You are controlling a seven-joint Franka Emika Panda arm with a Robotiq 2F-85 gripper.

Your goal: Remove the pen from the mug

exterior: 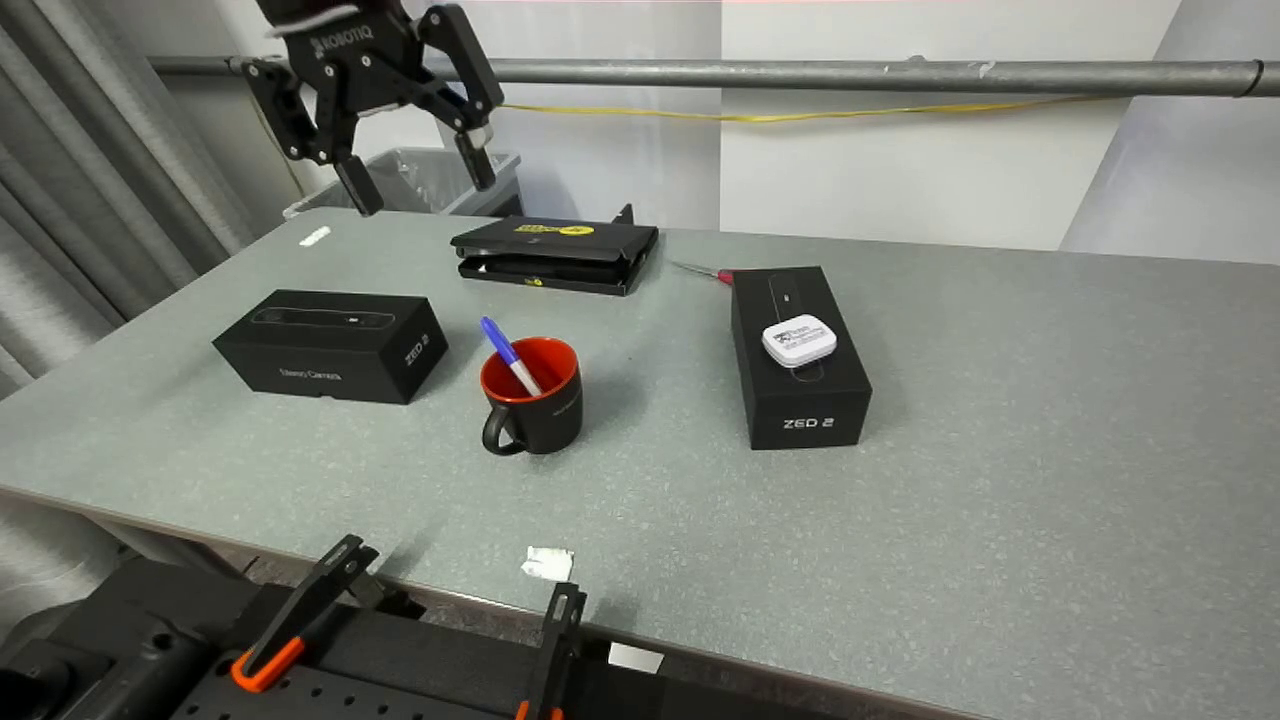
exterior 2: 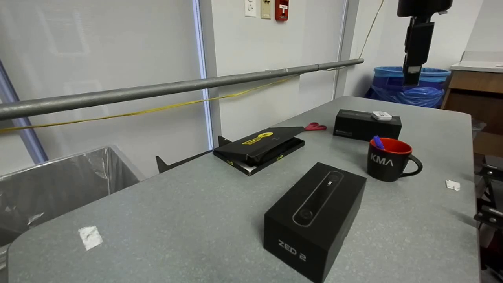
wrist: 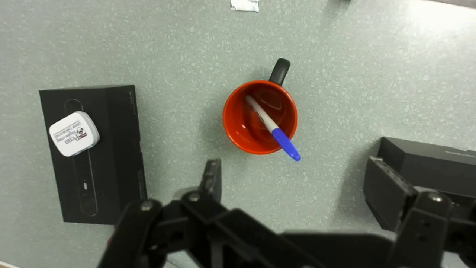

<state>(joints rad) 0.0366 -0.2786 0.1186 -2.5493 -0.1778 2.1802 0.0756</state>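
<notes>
The black mug (exterior: 552,422) with a red inside stands upright on the grey table; it also shows in an exterior view (exterior 2: 380,167) and in the wrist view (wrist: 238,128). The blue pen (exterior: 508,350) with a whitish end leans inside the mug, blue end up past the rim; it shows in an exterior view (exterior 2: 378,142) and in the wrist view (wrist: 274,130). My gripper (exterior: 427,192) is open and empty, high above the table and apart from the mug. In the wrist view the gripper (wrist: 293,175) has its fingers wide apart, with the pen's blue end between and beyond them.
A black box (exterior: 320,345) stands on one side of the mug, another black box (exterior: 805,400) with a white case (exterior: 800,340) on the other. A flat open black box (exterior: 555,250) and red-handled scissors (exterior 2: 315,126) lie behind. A pipe (exterior: 850,75) runs along the wall.
</notes>
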